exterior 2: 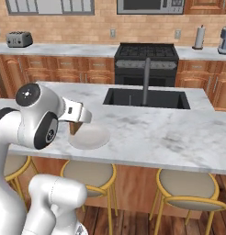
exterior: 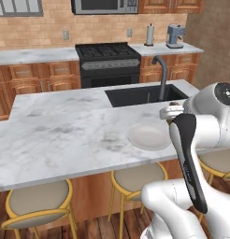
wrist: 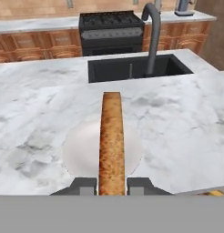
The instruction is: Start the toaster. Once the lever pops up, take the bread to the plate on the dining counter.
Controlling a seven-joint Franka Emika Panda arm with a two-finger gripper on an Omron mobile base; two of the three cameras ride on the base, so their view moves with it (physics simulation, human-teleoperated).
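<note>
Clenched two-finger gripper (wrist: pixel 112 184) grasping thin tan-brown bread slice (wrist: pixel 111 141) edge-on, directly above flat round white plate (wrist: pixel 79 145), long axis pointing toward black sink basin (wrist: pixel 132 68).

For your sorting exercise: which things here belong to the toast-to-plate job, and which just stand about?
Job: bread held edge-on, plate, dining counter, toaster.
Standing about: stove, faucet, sink, stools, paper towel roll.
</note>
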